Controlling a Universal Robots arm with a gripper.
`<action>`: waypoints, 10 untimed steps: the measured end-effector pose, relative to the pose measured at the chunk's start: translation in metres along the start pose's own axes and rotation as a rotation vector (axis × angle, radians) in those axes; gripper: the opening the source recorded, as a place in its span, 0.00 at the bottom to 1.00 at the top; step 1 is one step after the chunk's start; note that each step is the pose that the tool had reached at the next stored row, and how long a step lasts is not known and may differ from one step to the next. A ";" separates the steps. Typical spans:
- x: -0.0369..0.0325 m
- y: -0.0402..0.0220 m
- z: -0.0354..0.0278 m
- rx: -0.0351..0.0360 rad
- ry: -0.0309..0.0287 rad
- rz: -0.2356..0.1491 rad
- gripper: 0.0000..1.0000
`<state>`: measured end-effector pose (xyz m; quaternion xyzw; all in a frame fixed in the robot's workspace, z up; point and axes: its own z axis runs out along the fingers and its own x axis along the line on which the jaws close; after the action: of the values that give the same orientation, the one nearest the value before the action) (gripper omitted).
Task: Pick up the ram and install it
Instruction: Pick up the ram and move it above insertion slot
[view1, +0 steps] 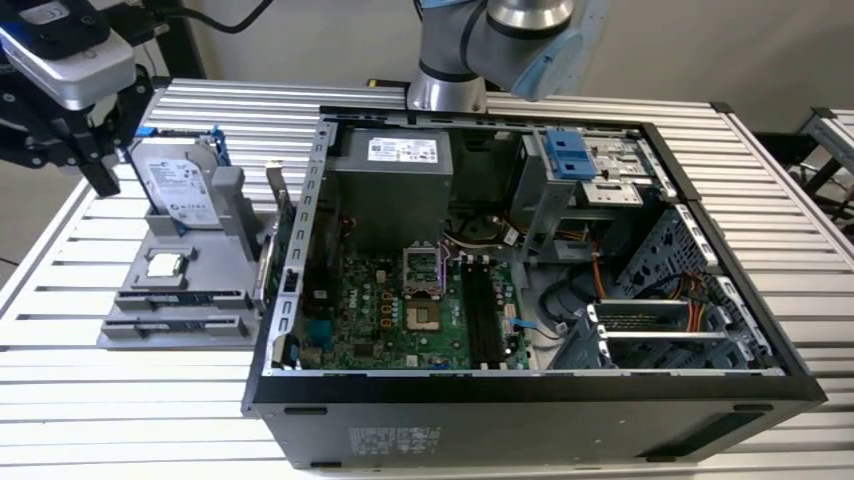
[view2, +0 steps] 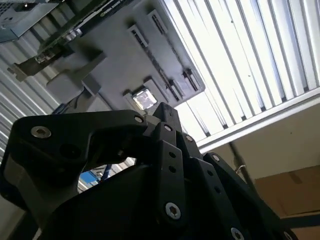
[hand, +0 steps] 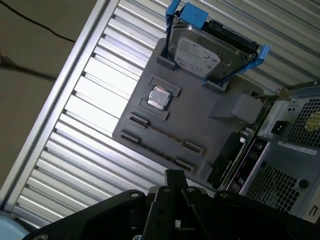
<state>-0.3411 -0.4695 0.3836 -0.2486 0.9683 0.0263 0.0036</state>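
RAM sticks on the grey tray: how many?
2, side by side on the tray: one ram stick nearer the CPU chip, the other ram stick at the tray's edge.

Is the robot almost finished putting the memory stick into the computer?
Not nearly. Nothing looks done yet: the long dark-blue ram stick lies in the grey holder tray beside the open black computer case, and the long black motherboard slots look empty. In hand: the black gripper hovers above the tray, carrying nothing. Left: both the picking up and the installing.
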 end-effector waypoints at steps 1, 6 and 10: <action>0.0000 0.0000 0.0000 -0.0003 0.0008 -0.017 0.00; 0.0000 0.0000 0.0000 -0.0011 0.0035 -0.108 0.00; 0.0000 0.0000 0.0000 -0.0013 0.0049 -0.180 0.00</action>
<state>-0.3410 -0.4695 0.3836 -0.3349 0.9419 0.0259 0.0034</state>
